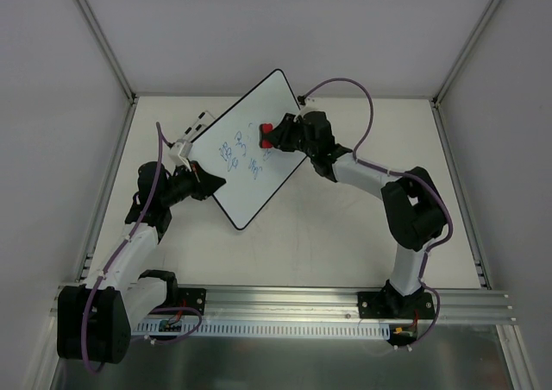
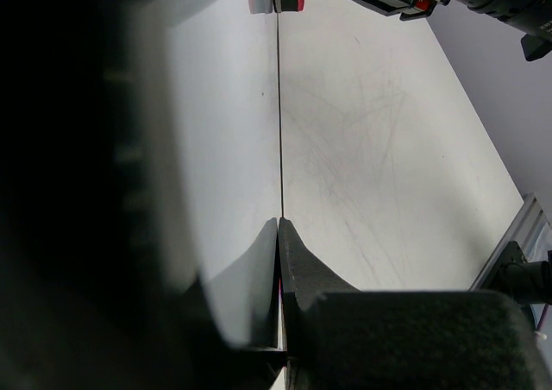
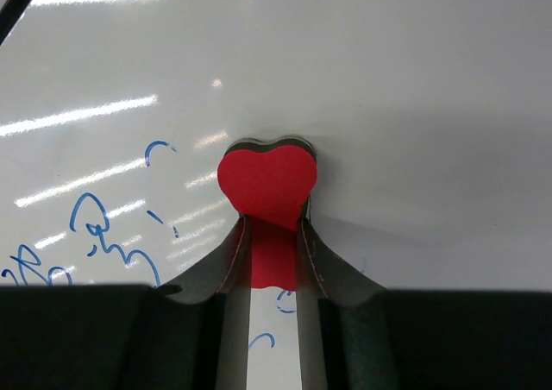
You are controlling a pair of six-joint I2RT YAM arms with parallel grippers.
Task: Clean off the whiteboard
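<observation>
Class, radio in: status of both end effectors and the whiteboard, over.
Left end effector shut on whiteboard edge. Right end effector shut on red heart eraser, against board. Blue scribbles unerased.

White, black-rimmed whiteboard (image 1: 246,183) with loose, looping blue scribbles (image 1: 241,155). Red eraser (image 1: 267,131). Cream worktop (image 1: 328,226). Black-and-white arms (image 1: 366,172) with purple cables (image 1: 345,81). Pale grey walls (image 1: 259,28). Silver rail (image 1: 345,299).

- A white table (image 1: 362,243), faintly scuffed with grey marks.
- A slotted aluminium rail (image 1: 285,302) along its near edge.
- A small red heart-shaped eraser (image 3: 267,179).
- Plain pale walls (image 1: 259,28) on three sides.
</observation>
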